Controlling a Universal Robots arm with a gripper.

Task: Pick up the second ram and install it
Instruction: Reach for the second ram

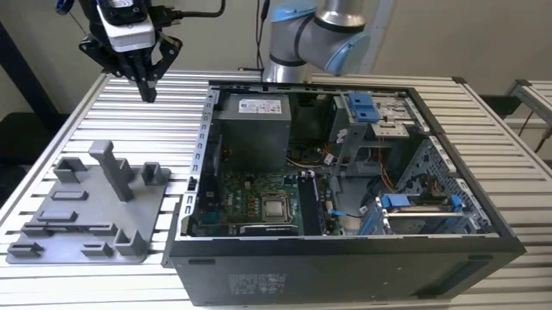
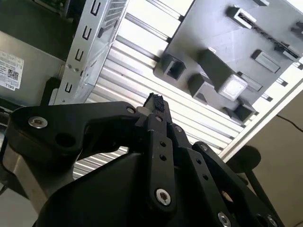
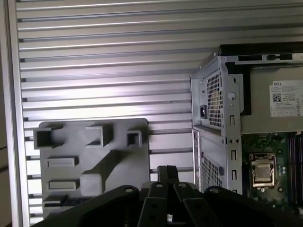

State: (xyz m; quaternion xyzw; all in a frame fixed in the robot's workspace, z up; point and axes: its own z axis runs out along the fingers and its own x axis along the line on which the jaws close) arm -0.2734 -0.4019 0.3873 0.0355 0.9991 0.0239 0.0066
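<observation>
My gripper hangs high over the slatted table at the exterior view's far left, away from the open computer case. Its black fingertips meet in a point with nothing between them, and both wrist views show the gripper shut and empty. Inside the case, a long dark board stands in the memory slots beside the processor. I cannot tell whether that board is the second ram. The grey fixture tray lies below the gripper, and I see no board on it.
The tray's one tall upright post rises well away from the case's side wall. The grey power-supply box and blue drive clips sit in the case. The arm's base stands behind the case. The slatted table ends just left of the tray.
</observation>
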